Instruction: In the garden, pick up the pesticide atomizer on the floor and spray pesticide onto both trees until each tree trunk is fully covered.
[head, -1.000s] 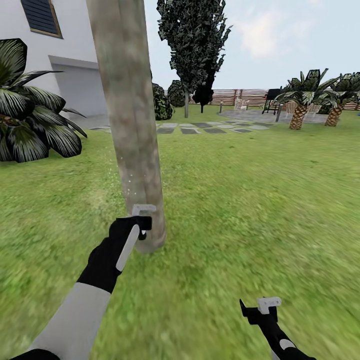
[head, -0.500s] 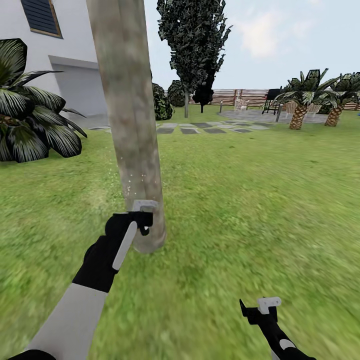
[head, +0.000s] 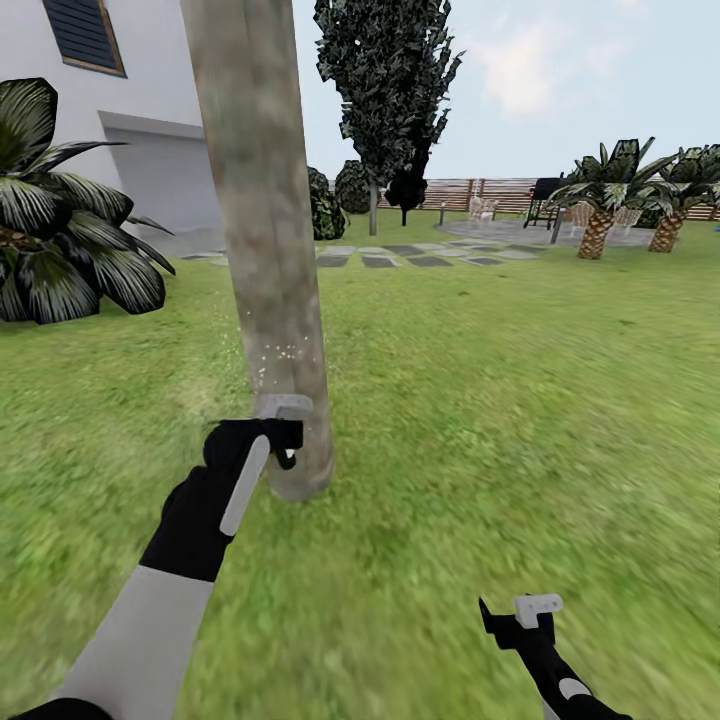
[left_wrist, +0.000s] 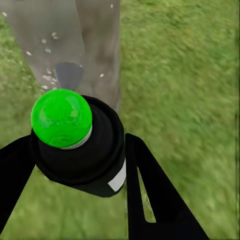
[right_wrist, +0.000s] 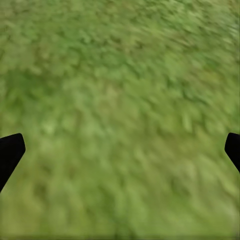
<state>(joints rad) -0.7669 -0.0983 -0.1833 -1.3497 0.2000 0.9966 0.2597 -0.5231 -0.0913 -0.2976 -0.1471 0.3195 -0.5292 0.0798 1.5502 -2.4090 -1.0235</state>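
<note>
In the left wrist view, my left gripper (left_wrist: 80, 167) is shut on the pesticide atomizer (left_wrist: 87, 160), a black bottle with a green ball on top and a white label. Its top faces the tree trunk (left_wrist: 95, 45), where white pesticide specks (left_wrist: 47, 50) cling to the bark. In the head view, my left gripper (head: 284, 437) is held against the base of the thick mottled tree trunk (head: 268, 250), with pesticide specks (head: 272, 352) just above it. A second tree (head: 385, 90) stands far behind. My right gripper (head: 522, 618) hangs open and empty over the grass (right_wrist: 120, 100).
A big dark palm bush (head: 60, 210) stands to the left, before a white house wall (head: 150, 160). Stepping stones (head: 400, 255) lead back to a brown fence (head: 470, 190). Two short palms (head: 600, 210) are at the far right. Open lawn (head: 520, 400) spreads right of the trunk.
My left gripper has risen slightly along the trunk's base with the atomizer still held. The view has shifted a little, moving the trunk rightward. The right arm is still.
</note>
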